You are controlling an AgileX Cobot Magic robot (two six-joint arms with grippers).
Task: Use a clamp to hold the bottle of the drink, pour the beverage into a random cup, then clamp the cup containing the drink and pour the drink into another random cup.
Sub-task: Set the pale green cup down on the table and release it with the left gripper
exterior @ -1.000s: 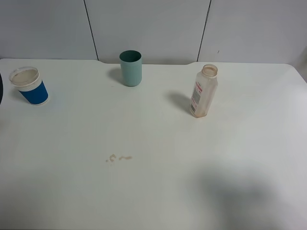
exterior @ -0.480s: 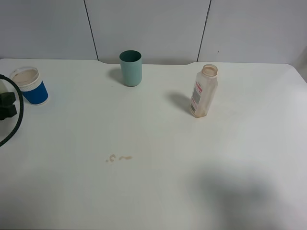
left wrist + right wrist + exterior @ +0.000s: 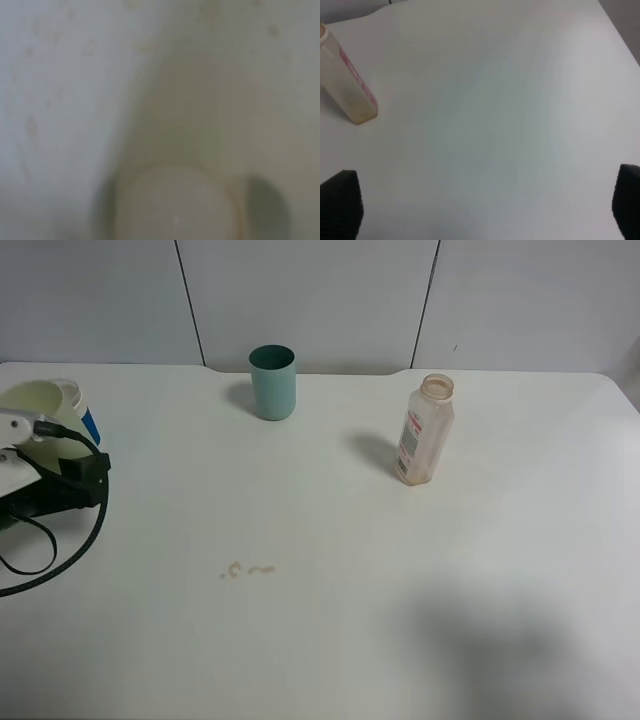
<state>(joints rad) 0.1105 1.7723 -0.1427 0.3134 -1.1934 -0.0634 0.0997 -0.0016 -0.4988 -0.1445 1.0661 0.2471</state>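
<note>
- My left gripper squeezes the pale cup, I think; the wrist view is blurry.
- It hangs in front of the blue cup.
- My right fingers are wide open.
- The cup is light and slippery, so I hold its middle.
- The bottle stands alone.

The left arm reaches in low over the table at its left edge, a black cable looping beneath the wrist. Its clamp is hard to make out in the overhead view, and the left wrist view is a blur; the jaws are closed. The right arm is out of the overhead view. The right clamp hangs above the table, jaws spread wide apart and holding nothing.
</note>
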